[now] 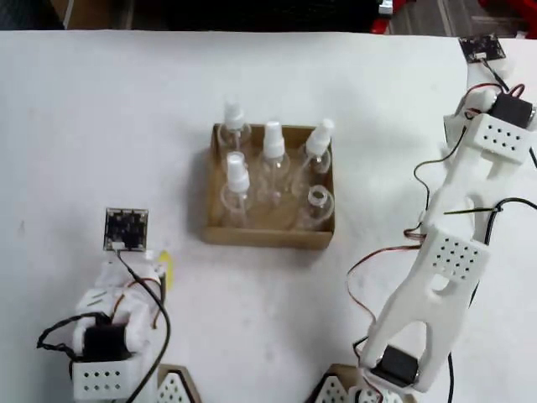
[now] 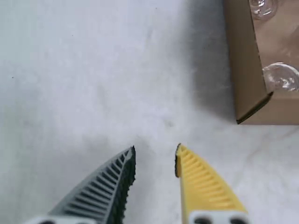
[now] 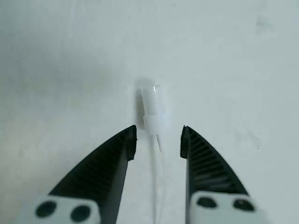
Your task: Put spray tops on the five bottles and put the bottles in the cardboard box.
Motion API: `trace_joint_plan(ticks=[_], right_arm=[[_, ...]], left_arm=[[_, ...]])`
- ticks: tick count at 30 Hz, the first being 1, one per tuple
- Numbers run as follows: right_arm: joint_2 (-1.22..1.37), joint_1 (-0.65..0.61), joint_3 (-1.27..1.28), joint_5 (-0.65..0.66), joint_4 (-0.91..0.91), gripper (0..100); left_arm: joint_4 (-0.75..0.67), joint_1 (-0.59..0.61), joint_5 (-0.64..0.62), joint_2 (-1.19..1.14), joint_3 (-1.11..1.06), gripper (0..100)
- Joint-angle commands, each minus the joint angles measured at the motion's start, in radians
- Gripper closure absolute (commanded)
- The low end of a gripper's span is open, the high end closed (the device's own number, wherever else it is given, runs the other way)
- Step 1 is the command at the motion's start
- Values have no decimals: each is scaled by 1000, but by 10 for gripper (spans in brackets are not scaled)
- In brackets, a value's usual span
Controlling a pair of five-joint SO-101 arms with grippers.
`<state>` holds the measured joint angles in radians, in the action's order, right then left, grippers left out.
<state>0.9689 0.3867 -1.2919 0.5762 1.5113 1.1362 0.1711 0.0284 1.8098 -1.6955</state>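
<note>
A loose spray top [image 3: 153, 108] lies flat on the white tabletop [image 1: 101, 126]. Its long axis is in line with the right tool [image 3: 158, 135], with the thick head end pointing away from the tool and the thin tube trailing back between the fingers. That tool is spread moderately wide and holds nothing. Its dark fingertips [image 3: 131, 137] stand on either side of the collar where the tube begins, with a gap on each side. The cardboard box [image 1: 268, 235] sits near the middle of the tabletop with all five bottles standing in it. Four bottles [image 1: 237, 180] carry white spray tops that point upward; the one at the back right corner leans a little. The fifth, an open bottle [image 1: 317, 204], stands in the front right corner with its bare neck upward. The left tool [image 2: 155, 156] hangs over bare tabletop near a corner of the box, its grey and yellow fingers apart and holding nothing.
</note>
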Motion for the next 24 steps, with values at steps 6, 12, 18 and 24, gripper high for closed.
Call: trace_joint_plan(ticks=[6, 12, 18, 24], right_arm=[[50, -10, -63, 9, -94, 854], [35, -12, -63, 3, -111, 854], [42, -18, -54, 3, -143, 854], [45, -47, -46, 11, -130, 854]], left_arm=[[5, 5, 11, 10, 3, 865], [5, 5, 11, 10, 3, 865], [5, 5, 11, 10, 3, 865], [5, 5, 11, 10, 3, 865]])
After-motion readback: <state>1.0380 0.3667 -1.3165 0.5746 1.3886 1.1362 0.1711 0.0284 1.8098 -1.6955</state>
